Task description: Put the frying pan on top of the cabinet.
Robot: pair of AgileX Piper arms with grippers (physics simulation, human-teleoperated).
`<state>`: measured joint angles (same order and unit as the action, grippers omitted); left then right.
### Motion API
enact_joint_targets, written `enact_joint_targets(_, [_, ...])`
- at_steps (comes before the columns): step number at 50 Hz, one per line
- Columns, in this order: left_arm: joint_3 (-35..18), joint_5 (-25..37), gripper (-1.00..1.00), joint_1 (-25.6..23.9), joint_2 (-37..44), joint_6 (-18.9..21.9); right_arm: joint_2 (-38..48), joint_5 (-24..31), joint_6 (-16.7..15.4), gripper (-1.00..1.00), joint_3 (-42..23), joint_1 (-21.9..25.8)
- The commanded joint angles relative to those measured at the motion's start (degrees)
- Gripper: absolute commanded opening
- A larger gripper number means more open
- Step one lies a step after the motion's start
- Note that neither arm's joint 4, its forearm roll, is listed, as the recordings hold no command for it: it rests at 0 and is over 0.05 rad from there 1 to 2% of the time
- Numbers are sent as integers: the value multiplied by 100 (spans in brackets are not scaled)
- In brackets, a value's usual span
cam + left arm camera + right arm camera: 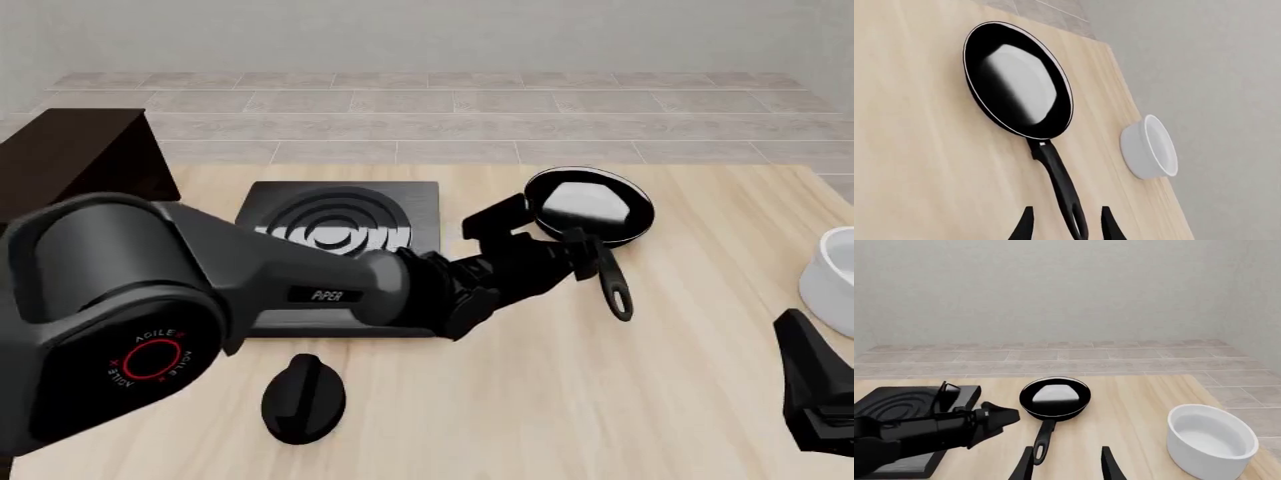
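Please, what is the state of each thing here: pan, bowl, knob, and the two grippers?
Pan: upright on table, empty, not gripped.
Bowl: upright, empty.
Knob: lying loose on table.
Left gripper: open, fingers either side of the pan handle.
Right gripper: open, holding nothing.

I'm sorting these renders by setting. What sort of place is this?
Likely a mock kitchen in a simulator: a wooden table carries a stove plate, a frying pan and a white bowl, with a dark cabinet alongside.

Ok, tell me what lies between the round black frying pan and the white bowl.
Nothing: only bare light wooden table separates the round black frying pan from the white bowl, clearest in the right wrist view.
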<state>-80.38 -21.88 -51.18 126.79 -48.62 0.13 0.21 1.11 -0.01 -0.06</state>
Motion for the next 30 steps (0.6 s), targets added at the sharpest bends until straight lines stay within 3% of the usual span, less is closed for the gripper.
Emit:
enact_joint_targets(1, [-206,79,100,15,160,-62,2,2,35,100,0,-6])
enact_joint_targets(30, [-658,217,100,43,574,-138,18,-12,80,100,0,-14])
